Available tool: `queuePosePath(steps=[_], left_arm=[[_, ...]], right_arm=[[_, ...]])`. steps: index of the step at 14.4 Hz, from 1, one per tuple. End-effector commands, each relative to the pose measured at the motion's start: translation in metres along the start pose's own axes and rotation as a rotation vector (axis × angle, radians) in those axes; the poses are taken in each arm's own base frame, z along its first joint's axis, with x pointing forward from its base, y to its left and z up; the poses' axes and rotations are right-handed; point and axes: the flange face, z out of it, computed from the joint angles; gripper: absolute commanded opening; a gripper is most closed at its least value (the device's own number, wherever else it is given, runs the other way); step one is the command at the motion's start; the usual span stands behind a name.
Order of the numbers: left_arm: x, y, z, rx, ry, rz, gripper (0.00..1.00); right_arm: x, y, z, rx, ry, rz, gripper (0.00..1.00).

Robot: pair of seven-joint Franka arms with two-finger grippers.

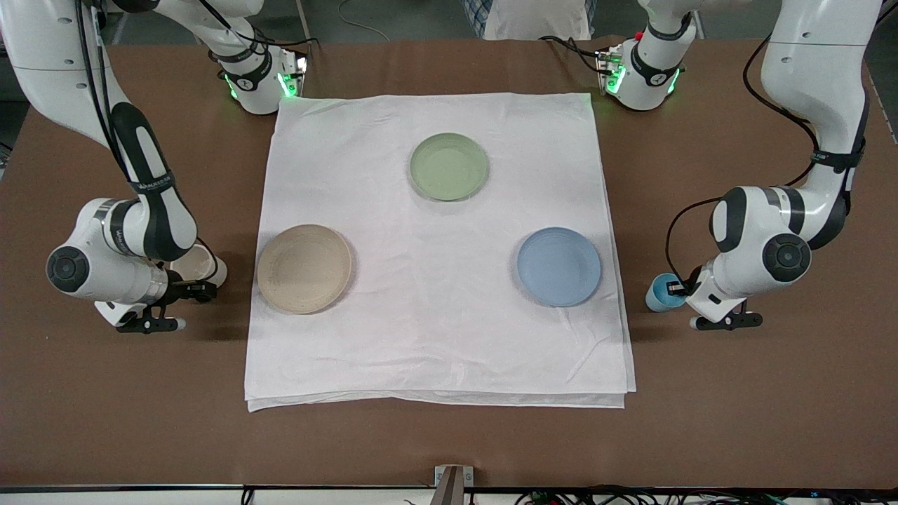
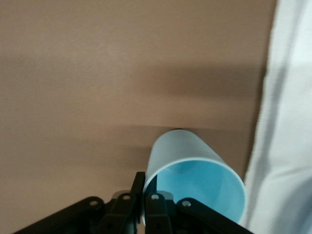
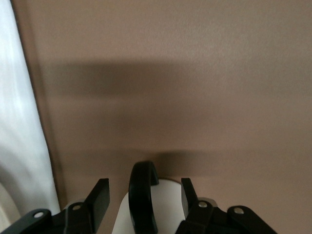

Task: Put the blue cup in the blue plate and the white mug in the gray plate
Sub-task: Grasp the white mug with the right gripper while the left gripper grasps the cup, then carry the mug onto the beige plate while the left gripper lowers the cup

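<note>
The blue cup (image 1: 661, 294) stands on the brown table, just off the cloth's edge at the left arm's end. My left gripper (image 1: 678, 288) is shut on its rim, one finger inside and one outside; in the left wrist view the gripper (image 2: 145, 183) pinches the cup (image 2: 195, 170). The white mug (image 1: 196, 263) stands on the brown table at the right arm's end. My right gripper (image 1: 198, 286) is open, and in the right wrist view the gripper (image 3: 144, 187) straddles the dark handle (image 3: 142, 200) of the mug (image 3: 168, 207). The blue plate (image 1: 559, 266) and gray plate (image 1: 304, 268) lie bare on the cloth.
A white cloth (image 1: 435, 337) covers the table's middle; its edge shows in the left wrist view (image 2: 287, 122) and the right wrist view (image 3: 19, 136). A sage-green plate (image 1: 449, 166) lies on it nearer the robots' bases. Brown table (image 1: 736, 407) surrounds the cloth.
</note>
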Motion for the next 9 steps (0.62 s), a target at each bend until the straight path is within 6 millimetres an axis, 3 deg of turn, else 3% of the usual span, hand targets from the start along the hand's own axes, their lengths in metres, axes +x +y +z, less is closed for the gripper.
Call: queuePosePath(steps=[1, 2, 5, 8, 9], left_arm=[[-0.008, 0.032, -0.033, -0.011, 0.019, 0.021, 0.0], [-0.011, 0.047, -0.049, -0.016, 0.02, -0.001, 0.0], [-0.037, 0.126, -0.08, -0.035, -0.03, -0.063, 0.0], [-0.063, 0.198, -0.066, -0.049, -0.058, -0.137, 0.0], [-0.07, 0.215, -0.055, -0.045, -0.068, -0.152, 0.0]], right_arm=[[-0.017, -0.002, -0.025, 0.025, -0.013, -0.005, 0.11], [-0.016, -0.003, -0.031, 0.026, -0.013, -0.004, 0.02], [-0.009, -0.003, -0.047, 0.025, -0.008, -0.006, 0.0], [-0.001, -0.024, -0.07, 0.032, -0.031, 0.019, 0.0], [-0.002, -0.04, -0.08, 0.039, -0.039, 0.055, 0.0]])
